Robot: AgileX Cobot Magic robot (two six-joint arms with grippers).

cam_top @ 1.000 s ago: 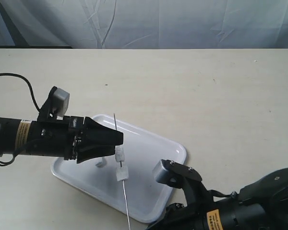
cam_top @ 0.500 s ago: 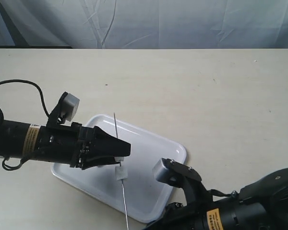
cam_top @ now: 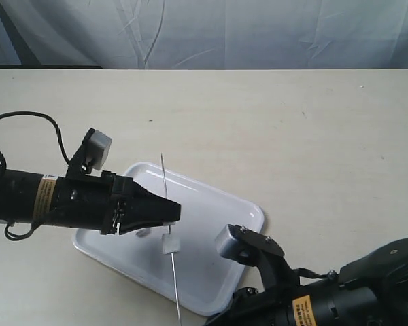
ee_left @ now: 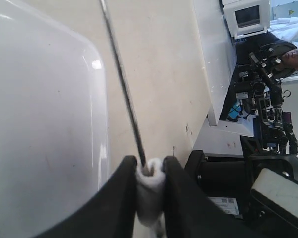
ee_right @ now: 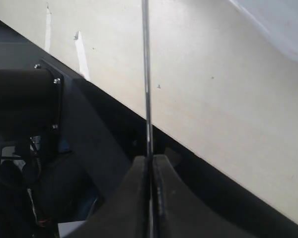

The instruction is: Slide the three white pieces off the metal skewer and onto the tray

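Observation:
The thin metal skewer (cam_top: 164,178) stands steeply over the white tray (cam_top: 251,209). My left gripper (cam_top: 173,214) is shut on one white piece (ee_left: 149,188) threaded on the skewer (ee_left: 121,74). A second white piece (cam_top: 170,244) sits on the rod just below those fingers. A third piece (cam_top: 143,232) lies loose on the tray beside the gripper. My right gripper (ee_right: 150,163) is shut on the skewer's (ee_right: 146,74) lower end. In the exterior view, those fingers fall below the frame edge.
The beige table (cam_top: 292,136) stretches around the tray. The right arm's black body (cam_top: 319,299) fills the lower right corner. A black cable (cam_top: 27,122) loops behind the left arm. The table's front edge (ee_right: 188,144) shows in the right wrist view.
The left gripper advanced right and closed over the upper piece on the skewer, then eased back slightly left. The lower piece and the loose one on the tray stayed put.

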